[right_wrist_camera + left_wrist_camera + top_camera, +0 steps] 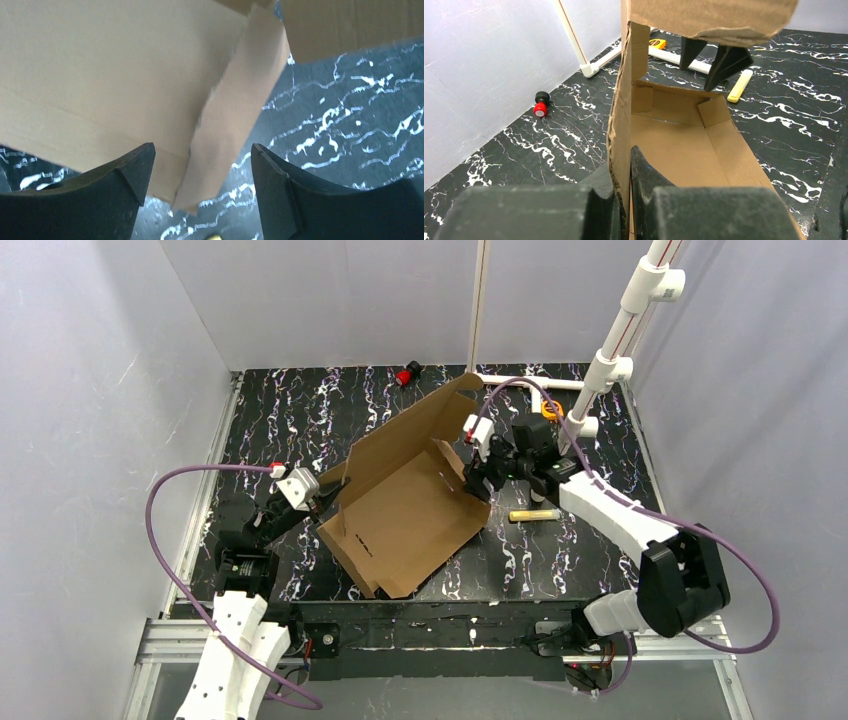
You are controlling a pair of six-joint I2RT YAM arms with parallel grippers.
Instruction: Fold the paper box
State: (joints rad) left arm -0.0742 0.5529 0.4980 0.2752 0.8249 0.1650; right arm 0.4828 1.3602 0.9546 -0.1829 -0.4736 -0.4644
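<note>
The brown cardboard paper box lies half formed in the middle of the table, its lid panel raised toward the back. My left gripper is shut on the box's upright left wall, which stands between the fingers in the left wrist view. My right gripper is open at the box's right side. In the right wrist view a side flap hangs between its spread fingers, not gripped. The box floor shows in the left wrist view.
A red and black knob lies at the back. A yellow bar lies right of the box. An orange tape measure and a white pipe frame stand at the back right. Grey walls enclose the table.
</note>
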